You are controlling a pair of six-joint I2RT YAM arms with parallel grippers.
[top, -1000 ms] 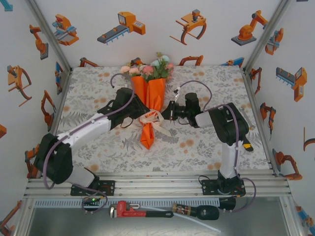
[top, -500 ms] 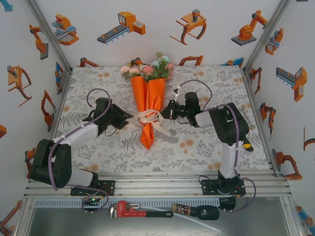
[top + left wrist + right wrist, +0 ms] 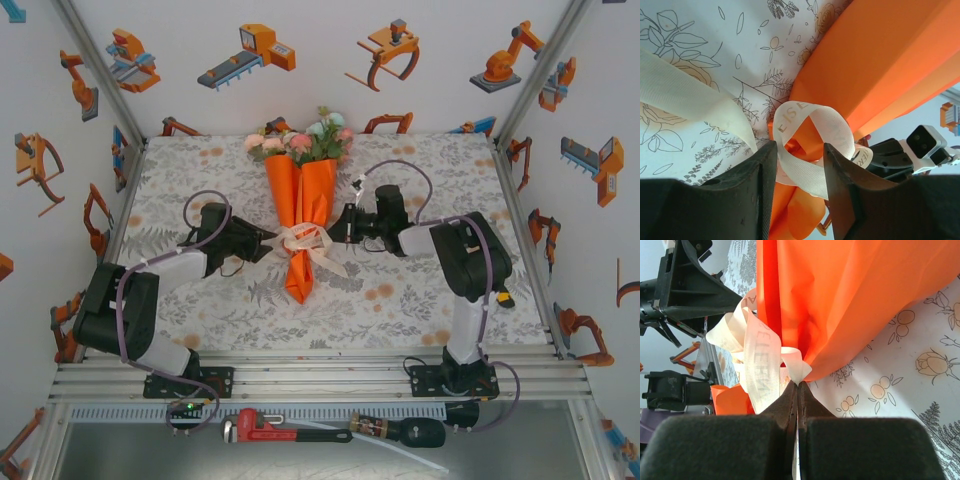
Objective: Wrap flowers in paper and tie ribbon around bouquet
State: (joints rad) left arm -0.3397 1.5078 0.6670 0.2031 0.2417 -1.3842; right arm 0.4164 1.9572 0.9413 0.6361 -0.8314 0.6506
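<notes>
- Top external view: the bouquet (image 3: 302, 200) lies flat in the middle of the floral-print table (image 3: 420, 290). Its long axis runs far to near, with the flowers (image 3: 300, 142) at the far end and the pointed tip of the orange paper (image 3: 297, 285) toward the arms.
- The ribbon (image 3: 300, 240) is bunched round the waist of the cone, a bit nearer than halfway, with loops and tails spilling out left and right.
- The left gripper (image 3: 262, 240) sits just left of that knot and the right gripper (image 3: 335, 228) just right of it. Both point in at it, so they're about equally near.
- Left wrist view: the fingers (image 3: 750, 200) are part open and a ribbon loop sits right in the gap, straight ahead, with the cone behind it. I can't tell if the pads actually press it; it looks more like straddling than pinching.
- Right wrist view: the fingers (image 3: 840, 450) are fully closed with a bit of ribbon tail nipped at the tips, right up against the edge of the paper.
- My read: the wrapping's done and the tie is partway there. The ribbon ends lie across the cone's long axis, so any tightening pull wants to go left and right, away from each other, not along the cone.
- Possible snag: an uneven pull could roll or drag the light cone sideways.
</notes>
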